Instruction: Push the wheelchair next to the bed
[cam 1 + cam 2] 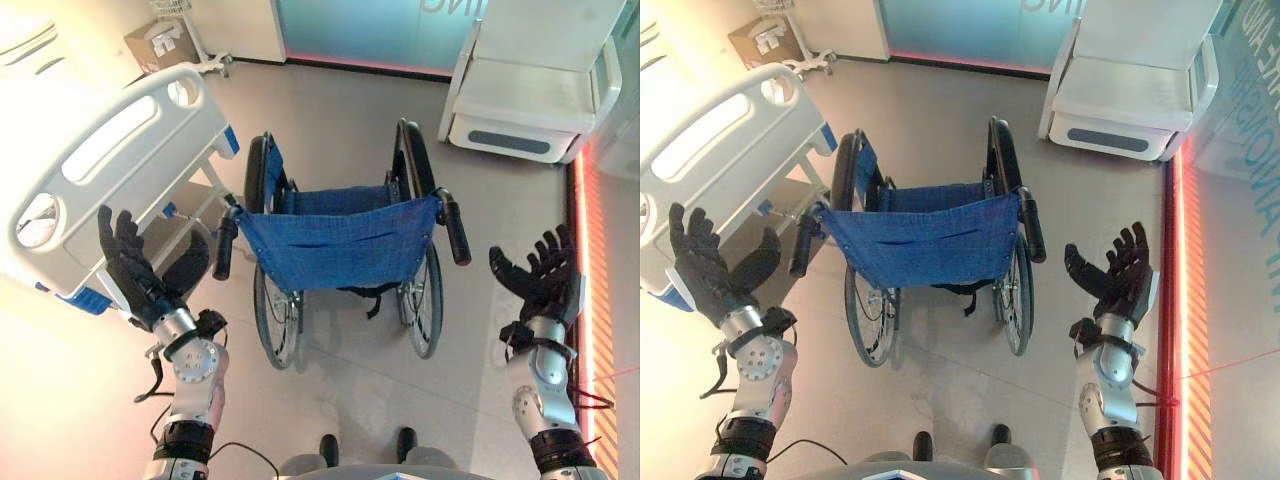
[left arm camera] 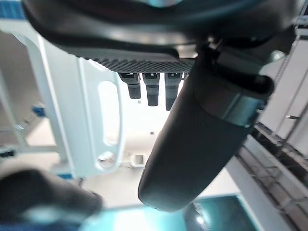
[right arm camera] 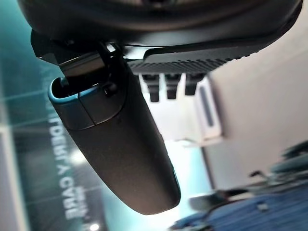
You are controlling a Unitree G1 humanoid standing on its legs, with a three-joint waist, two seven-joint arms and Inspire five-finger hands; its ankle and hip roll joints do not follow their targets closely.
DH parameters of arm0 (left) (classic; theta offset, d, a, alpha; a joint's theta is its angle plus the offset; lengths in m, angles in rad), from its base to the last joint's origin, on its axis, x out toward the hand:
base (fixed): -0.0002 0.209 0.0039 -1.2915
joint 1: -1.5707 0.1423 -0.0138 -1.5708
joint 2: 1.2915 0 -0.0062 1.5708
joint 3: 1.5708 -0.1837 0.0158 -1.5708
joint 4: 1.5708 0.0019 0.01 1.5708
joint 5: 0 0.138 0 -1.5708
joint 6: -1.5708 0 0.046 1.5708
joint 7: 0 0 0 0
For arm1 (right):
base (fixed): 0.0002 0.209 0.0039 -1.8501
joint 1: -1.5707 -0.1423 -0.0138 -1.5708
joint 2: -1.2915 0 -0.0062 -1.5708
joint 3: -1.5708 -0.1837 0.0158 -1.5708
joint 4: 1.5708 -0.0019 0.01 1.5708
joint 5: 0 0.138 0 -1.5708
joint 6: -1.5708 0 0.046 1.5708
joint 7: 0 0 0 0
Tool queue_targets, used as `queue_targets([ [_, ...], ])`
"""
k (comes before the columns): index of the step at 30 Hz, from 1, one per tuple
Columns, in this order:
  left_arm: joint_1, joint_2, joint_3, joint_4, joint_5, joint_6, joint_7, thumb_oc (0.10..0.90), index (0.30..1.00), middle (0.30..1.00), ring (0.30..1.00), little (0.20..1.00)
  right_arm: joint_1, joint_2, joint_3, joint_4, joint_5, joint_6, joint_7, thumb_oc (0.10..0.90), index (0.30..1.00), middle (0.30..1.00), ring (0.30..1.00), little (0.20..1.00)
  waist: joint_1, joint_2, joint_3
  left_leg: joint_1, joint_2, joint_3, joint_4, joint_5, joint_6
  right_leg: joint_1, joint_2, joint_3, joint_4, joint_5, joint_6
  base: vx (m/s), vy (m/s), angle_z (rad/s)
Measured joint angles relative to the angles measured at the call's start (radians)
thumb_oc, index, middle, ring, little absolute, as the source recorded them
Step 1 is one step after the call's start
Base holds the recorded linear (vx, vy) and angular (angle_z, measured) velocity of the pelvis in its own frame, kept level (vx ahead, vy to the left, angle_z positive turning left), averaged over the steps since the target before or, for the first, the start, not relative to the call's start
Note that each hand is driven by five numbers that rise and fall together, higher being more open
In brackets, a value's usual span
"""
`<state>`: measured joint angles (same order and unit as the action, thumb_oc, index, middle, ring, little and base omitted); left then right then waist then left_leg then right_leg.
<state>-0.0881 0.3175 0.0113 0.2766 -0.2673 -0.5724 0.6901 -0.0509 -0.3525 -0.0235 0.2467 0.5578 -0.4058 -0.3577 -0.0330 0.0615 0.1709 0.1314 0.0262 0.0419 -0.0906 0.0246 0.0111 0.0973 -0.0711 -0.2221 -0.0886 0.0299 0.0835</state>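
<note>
Left eye view: the wheelchair (image 1: 340, 262) stands on the grey floor (image 1: 340, 110) directly ahead, its back toward the camera, with a blue fabric backrest (image 1: 335, 243) stretched between two black push handles. The left push handle (image 1: 226, 246) and the right push handle (image 1: 455, 230) both stand free, with nothing gripping them. Its large spoked wheels sit on either side, and the blue seat shows past the backrest.

The bed (image 1: 110, 165) lies to the wheelchair's left, its white footboard with oval cut-outs angled toward the chair; the footboard's near corner comes close to the left wheel but a gap of floor shows between them.

The left robot hand (image 1: 132, 268) is raised beside the left push handle, apart from it, fingers straight and spread, thumb out, holding nothing; it overlaps the lower edge of the footboard in this view. The left wrist view shows the same released fingers with the footboard beyond them. The right robot hand (image 1: 540, 275) is raised to the right of the right push handle, well clear of it, fingers likewise extended and relaxed, empty.

Farther off, a white reclining chair (image 1: 530, 85) stands at the right against a teal glass wall (image 1: 370, 30), and a cardboard box (image 1: 160, 42) sits on the floor at the far left.
</note>
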Motion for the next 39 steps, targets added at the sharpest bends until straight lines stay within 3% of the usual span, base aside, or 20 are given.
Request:
queue_targets([
  [8, -0.091, 0.019, -0.011, -0.040, 0.029, 0.015, 0.004, 0.800, 0.900, 0.900, 0.900, 0.900, -0.120, -0.009, 0.009, -0.059, -0.002, -0.008, -0.020, 0.800, 0.900, 0.900, 0.900, 0.900, -0.001, 0.000, 0.000, 0.001, 0.000, 0.000, 0.000, 0.000, 0.000, 0.001, 0.001, 0.001, 0.000, 0.000, 0.000, 0.00, 0.000, 0.00],
  [13, -0.112, 0.056, -0.031, -0.044, 0.030, 0.083, -0.059, 0.800, 0.900, 0.900, 0.900, 0.900, -0.149, -0.032, 0.045, -0.062, -0.021, -0.001, -0.021, 0.800, 0.900, 0.900, 0.900, 0.900, 0.004, 0.001, 0.000, 0.001, -0.001, -0.003, 0.000, 0.000, 0.000, 0.002, 0.001, 0.002, 0.000, 0.000, 0.000, 0.00, 0.000, 0.00],
  [17, -0.112, 0.073, -0.071, -0.042, 0.030, 0.159, -0.121, 0.800, 0.900, 0.900, 0.900, 0.900, -0.149, -0.034, 0.065, -0.064, -0.053, 0.048, -0.015, 0.800, 0.900, 0.900, 0.900, 0.900, 0.010, 0.000, 0.000, 0.001, -0.003, -0.003, 0.000, 0.000, 0.000, 0.002, 0.002, 0.004, 0.000, 0.001, 0.001, 0.00, 0.000, 0.00],
  [22, -0.112, 0.093, -0.125, -0.008, 0.076, 0.288, -0.153, 0.800, 0.900, 0.900, 0.900, 0.900, -0.149, -0.084, 0.130, -0.064, -0.123, 0.199, 0.046, 0.800, 0.900, 0.900, 0.900, 0.900, 0.010, 0.000, 0.000, 0.002, -0.004, -0.002, 0.000, 0.000, 0.000, 0.002, 0.002, 0.008, 0.000, 0.001, 0.002, 0.00, 0.000, 0.00],
  [25, -0.113, 0.098, -0.125, 0.042, 0.077, 0.346, -0.155, 0.800, 0.900, 0.900, 0.900, 0.900, -0.149, -0.112, 0.151, -0.063, -0.122, 0.250, 0.068, 0.800, 0.900, 0.900, 0.900, 0.900, 0.012, -0.001, 0.000, 0.002, -0.003, -0.003, 0.000, 0.000, 0.000, 0.003, 0.003, 0.017, 0.000, 0.001, 0.002, 0.00, 0.000, 0.00],
  [32, -0.132, 0.135, -0.149, 0.113, 0.078, 0.405, -0.172, 0.800, 0.900, 0.900, 0.900, 0.900, -0.200, -0.119, 0.169, -0.053, -0.126, 0.254, 0.067, 0.800, 0.900, 0.900, 0.900, 0.900, 0.016, -0.003, 0.002, 0.007, -0.004, -0.003, 0.000, 0.000, 0.000, 0.008, 0.003, 0.017, 0.000, 0.002, 0.003, 0.00, 0.000, 0.00],
  [39, -0.254, 0.177, -0.227, 0.229, 0.082, 0.450, -0.213, 0.800, 0.900, 0.900, 0.900, 0.900, -0.339, -0.137, 0.239, -0.006, -0.163, 0.325, 0.065, 0.800, 0.900, 0.900, 0.900, 0.900, 0.020, -0.010, 0.006, 0.018, -0.005, -0.005, 0.000, 0.001, 0.000, 0.020, 0.003, 0.016, 0.000, 0.002, 0.003, 0.00, 0.000, 0.00],
])
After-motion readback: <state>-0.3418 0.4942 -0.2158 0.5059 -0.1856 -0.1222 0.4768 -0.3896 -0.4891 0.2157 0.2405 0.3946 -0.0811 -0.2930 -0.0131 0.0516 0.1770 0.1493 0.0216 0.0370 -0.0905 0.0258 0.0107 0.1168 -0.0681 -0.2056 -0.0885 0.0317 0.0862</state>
